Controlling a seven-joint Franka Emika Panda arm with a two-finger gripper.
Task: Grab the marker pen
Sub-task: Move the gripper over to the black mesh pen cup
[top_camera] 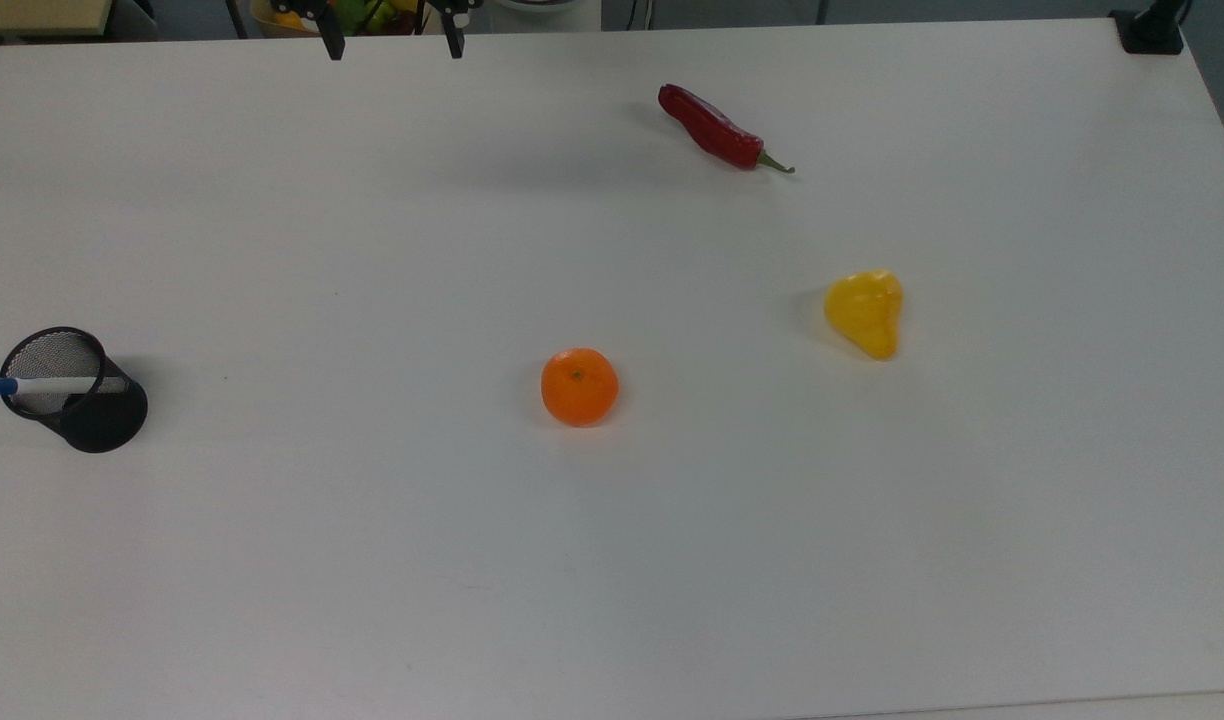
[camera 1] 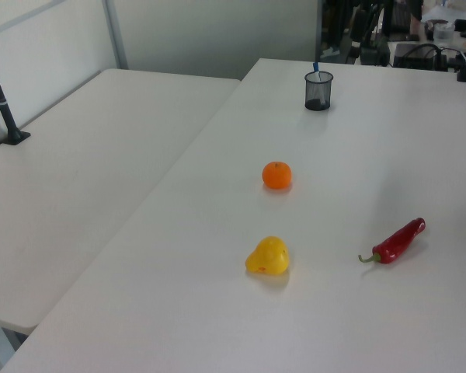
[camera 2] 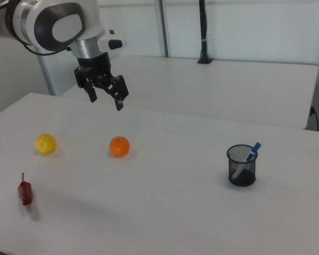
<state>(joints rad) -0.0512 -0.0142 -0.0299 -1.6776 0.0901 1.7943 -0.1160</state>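
Approach step: gripper point(camera 2: 104, 98), fingers spread wide and empty, hangs high, well apart from black mesh pen cup point(camera 2: 241, 166) holding marker pen point(camera 2: 251, 152) upright-tilted, requiring travel over, descent, cap grasp.

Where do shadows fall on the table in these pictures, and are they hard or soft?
Top view: soft shadows lie at the top view's left of the orange and the yellow fruit, and to the right of the mesh pen cup. Right view: a faint blur of shadow lies beside the red chili.
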